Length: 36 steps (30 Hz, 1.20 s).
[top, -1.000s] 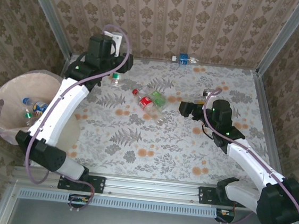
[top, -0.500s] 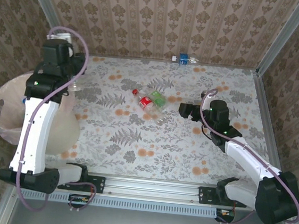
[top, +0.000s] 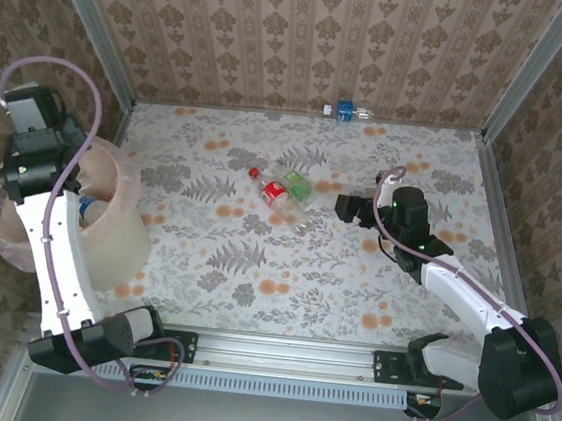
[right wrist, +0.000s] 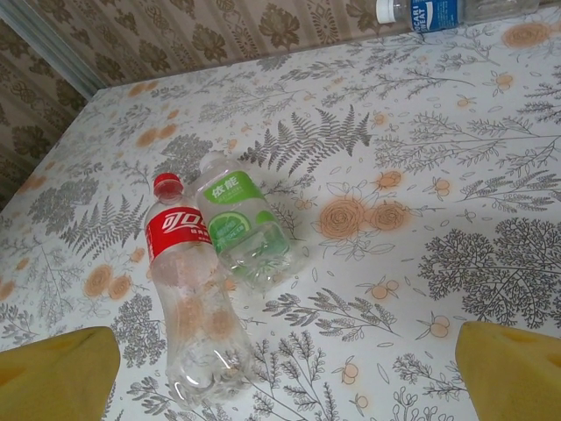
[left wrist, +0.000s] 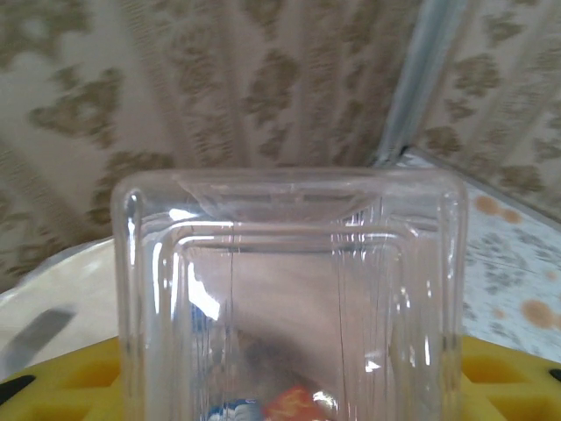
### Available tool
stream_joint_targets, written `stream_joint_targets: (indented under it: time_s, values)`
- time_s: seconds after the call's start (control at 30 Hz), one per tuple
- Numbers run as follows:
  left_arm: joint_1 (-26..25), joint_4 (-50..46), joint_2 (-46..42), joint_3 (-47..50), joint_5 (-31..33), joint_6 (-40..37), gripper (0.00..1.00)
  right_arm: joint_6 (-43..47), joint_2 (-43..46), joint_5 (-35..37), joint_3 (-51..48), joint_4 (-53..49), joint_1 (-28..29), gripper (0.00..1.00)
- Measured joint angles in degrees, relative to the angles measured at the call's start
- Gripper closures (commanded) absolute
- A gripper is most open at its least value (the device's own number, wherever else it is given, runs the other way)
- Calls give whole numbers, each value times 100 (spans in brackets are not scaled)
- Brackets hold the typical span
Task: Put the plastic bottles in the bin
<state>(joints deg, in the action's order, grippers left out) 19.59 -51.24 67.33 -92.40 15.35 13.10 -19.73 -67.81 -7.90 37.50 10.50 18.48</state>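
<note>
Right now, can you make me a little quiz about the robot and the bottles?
1. True or false: the right gripper is open.
2. Pick one: what colour is the label on the bottle lying beside the red bottle? A green, B blue, C white.
3. Short answer: which gripper holds a clear bottle above the bin?

Key
1. True.
2. A, the green bottle.
3. The left gripper.

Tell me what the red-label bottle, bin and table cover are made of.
Red-label bottle: clear glossy plastic, see-through with glints, dented.
Bin: matte peach plastic, probably; smooth opaque wall.
Table cover: printed sheet, likely vinyl or cloth; flat floral pattern.
</note>
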Motion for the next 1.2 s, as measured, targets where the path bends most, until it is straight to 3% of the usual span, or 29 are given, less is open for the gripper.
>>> stream_joint_targets:
  time_s: [0.07,0.17,0.27,0.53,0.8,1.2]
  values:
    - [413,-22,0,85,-26,26,36,9,-70,-2,68,-4,0,0]
    - [1038,-114,35,234,31,208,16,9,-190,-4,225,-37,0,0]
    - [1434,-289,136,295,72,367,8,7,-282,-26,382,-37,0,0]
    - [1394,-341,170,306,-155,579,1,-17,-442,-72,511,-39,0,0]
    - [251,-297,164,297,-289,623,0,-129,-752,-98,651,-46,0,0]
    - [-2573,717,-184,599,-39,688,0,-140,-1547,-317,1220,-496,0,0]
